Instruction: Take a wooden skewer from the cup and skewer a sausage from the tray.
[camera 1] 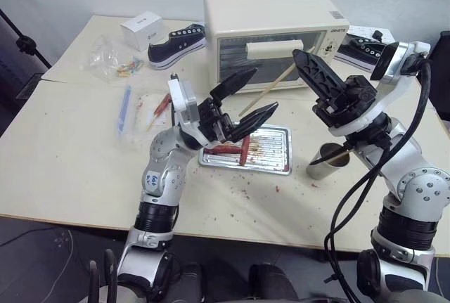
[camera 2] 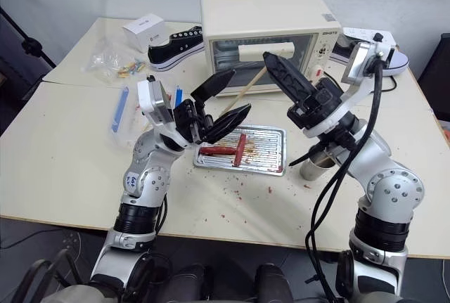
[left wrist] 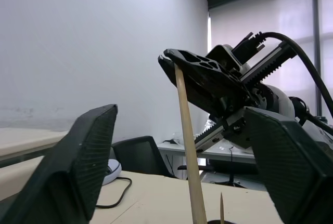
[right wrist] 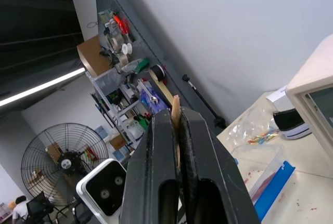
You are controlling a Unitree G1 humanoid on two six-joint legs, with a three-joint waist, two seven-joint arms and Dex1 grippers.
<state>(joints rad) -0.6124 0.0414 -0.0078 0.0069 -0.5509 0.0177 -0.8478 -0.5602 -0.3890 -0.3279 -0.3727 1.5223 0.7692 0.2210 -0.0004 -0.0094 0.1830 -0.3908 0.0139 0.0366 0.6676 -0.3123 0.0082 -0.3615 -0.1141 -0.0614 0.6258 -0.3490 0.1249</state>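
My right gripper [camera 1: 298, 55] is shut on the top end of a wooden skewer [camera 1: 281, 78], held up in front of the toaster oven. The stick slants down between the two fingers of my left gripper [camera 1: 264, 89], which stands open around it without visibly touching it. In the right wrist view the skewer's end [right wrist: 175, 110] pokes out from between the closed fingers. Below the left gripper lies the tray [camera 1: 275, 157] with two sausages, one lengthwise [camera 1: 223, 150] and one crosswise [camera 1: 244, 151]. The cup [camera 1: 328, 162] stands right of the tray, under my right arm.
A cream toaster oven [camera 1: 274, 29] stands behind the tray. Sneakers [camera 1: 176, 44] lie at either side of it, with a white box [camera 1: 142, 29] at the back left. Plastic bags [camera 1: 130, 106] lie to the left. Crumbs dot the table [camera 1: 70, 162].
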